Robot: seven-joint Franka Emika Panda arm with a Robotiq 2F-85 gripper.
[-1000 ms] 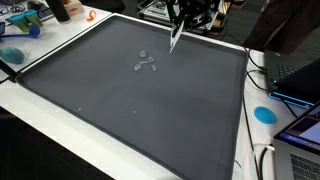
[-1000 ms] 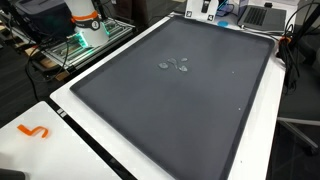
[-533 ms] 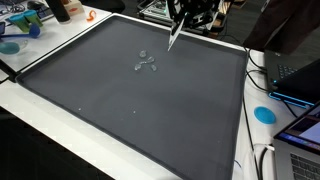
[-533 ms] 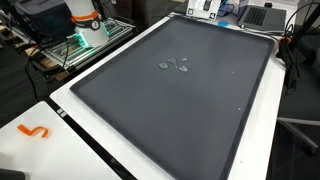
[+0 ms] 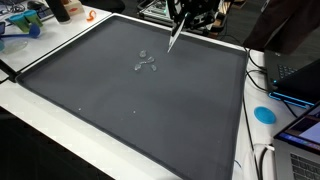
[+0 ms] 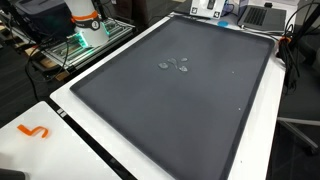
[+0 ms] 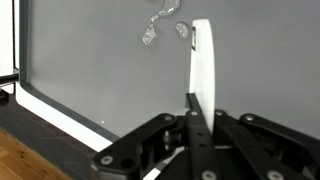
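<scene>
My gripper (image 5: 184,16) hangs over the far edge of a large dark grey mat (image 5: 150,110), shut on a thin white flat strip (image 5: 175,38) that slants down toward the mat. In the wrist view the strip (image 7: 202,60) rises from between the closed fingers of the gripper (image 7: 195,106). Its tip points toward a small cluster of clear shiny bits (image 7: 160,30). The cluster (image 5: 145,63) lies on the mat a little ahead of the strip's tip and apart from it. It also shows in an exterior view as clear bits (image 6: 177,66) on the mat (image 6: 180,110).
The mat lies on a white table (image 6: 70,130). An orange hook-shaped piece (image 6: 35,131) lies on the table near one corner. A blue disc (image 5: 264,114), a laptop (image 5: 296,75) and cables (image 5: 262,160) sit beside the mat. Blue items (image 5: 20,27) lie at another corner.
</scene>
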